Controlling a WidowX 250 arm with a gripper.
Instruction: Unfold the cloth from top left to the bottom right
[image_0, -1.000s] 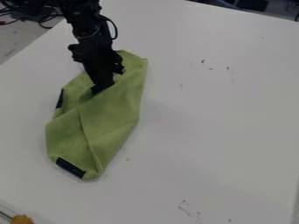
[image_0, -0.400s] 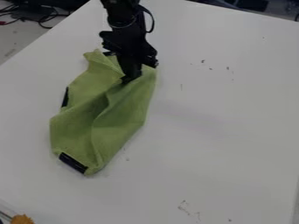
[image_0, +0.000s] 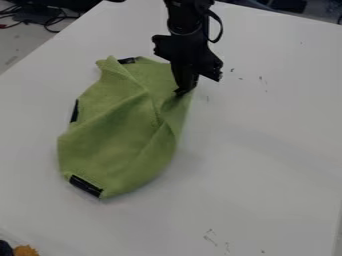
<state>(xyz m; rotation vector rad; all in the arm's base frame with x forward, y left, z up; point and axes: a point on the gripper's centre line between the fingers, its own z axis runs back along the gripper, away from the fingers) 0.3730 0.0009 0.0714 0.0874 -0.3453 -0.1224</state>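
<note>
From my end I see the green cloth (image_0: 110, 150) lying on the left part of the white table (image_0: 267, 155), longer than wide, rumpled and partly folded. I make out creases slanting across it, a pinched upper right side, and black patches (image_0: 85, 186) at its top, left and bottom edges

No readable texts, labels, brands, numbers or signs stand on anything, at any hour of the clock.
</note>
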